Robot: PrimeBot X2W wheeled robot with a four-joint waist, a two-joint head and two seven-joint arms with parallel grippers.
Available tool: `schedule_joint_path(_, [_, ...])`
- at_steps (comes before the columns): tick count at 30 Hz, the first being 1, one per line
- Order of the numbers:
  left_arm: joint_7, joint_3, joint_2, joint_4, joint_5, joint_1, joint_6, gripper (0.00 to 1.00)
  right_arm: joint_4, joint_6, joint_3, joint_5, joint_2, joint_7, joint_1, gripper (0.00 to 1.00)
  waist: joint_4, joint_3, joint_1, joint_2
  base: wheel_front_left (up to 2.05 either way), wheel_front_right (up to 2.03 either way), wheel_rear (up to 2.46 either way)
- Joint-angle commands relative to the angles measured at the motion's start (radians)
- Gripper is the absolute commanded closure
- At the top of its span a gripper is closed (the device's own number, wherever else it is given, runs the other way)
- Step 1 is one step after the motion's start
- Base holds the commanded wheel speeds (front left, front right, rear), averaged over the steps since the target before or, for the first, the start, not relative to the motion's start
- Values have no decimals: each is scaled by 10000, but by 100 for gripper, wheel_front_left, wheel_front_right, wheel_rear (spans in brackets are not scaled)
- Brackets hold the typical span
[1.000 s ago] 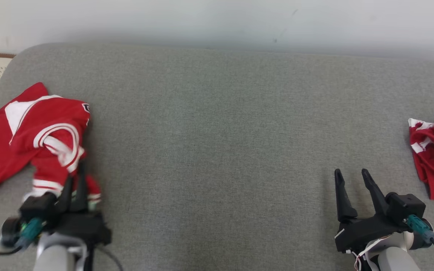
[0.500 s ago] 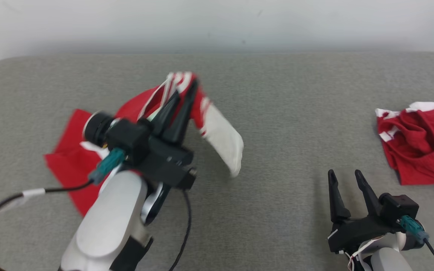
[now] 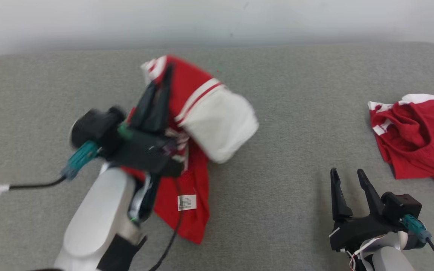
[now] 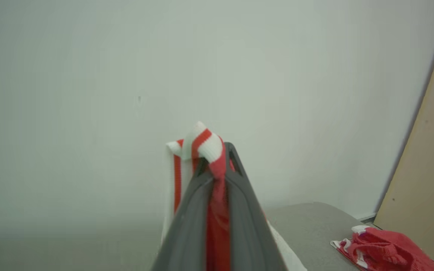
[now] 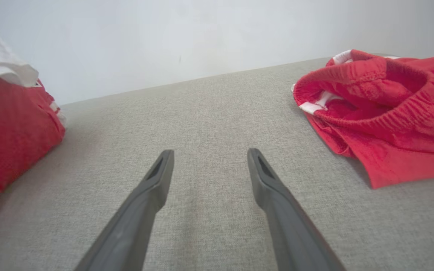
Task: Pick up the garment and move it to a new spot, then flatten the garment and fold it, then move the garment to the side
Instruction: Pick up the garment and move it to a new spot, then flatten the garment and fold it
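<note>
A red garment with white sleeves and striped trim (image 3: pixel 198 113) hangs lifted above the grey cushion (image 3: pixel 292 124), near its middle. My left gripper (image 3: pixel 164 75) is shut on its striped edge, and in the left wrist view the cloth (image 4: pixel 202 146) bunches between the fingertips. The garment's red body with a white label trails down under my left arm. At the lower right my right gripper (image 3: pixel 347 177) stands open over bare cushion, holding nothing; its fingers (image 5: pixel 156 177) are spread apart.
A second crumpled red garment with white trim (image 3: pixel 416 139) lies at the cushion's right end, also seen as a red heap (image 5: pixel 382 109) right of my right gripper. A pale wall runs behind the cushion. A tan panel (image 4: pixel 428 169) stands at the right.
The camera has swung right. My left gripper has carried the garment up and rightward from the cushion's left end toward the middle. The right gripper has kept still, open.
</note>
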Motion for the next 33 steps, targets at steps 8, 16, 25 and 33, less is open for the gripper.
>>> schedule_joint_path(8, [-15,2043,19,1055,708,2299,-419,100,-123,-4,209,-5,-62,-10,-12,0,685,-235,-1,-1,0,0,0])
schedule_joint_path(16, [-14,3549,20,2262,998,3642,-611,0,-160,-4,997,209,-136,-9,65,0,1227,-540,-1,-1,0,0,0])
schedule_joint_path(25, [-15,3830,17,2549,912,4258,-276,0,224,-4,3365,1326,-369,-9,-294,0,1844,-393,-1,-1,0,0,0])
schedule_joint_path(33, [-15,2908,23,2310,524,4464,-81,0,914,-4,4933,2257,-670,-9,-606,0,2388,-214,-1,-1,0,0,0])
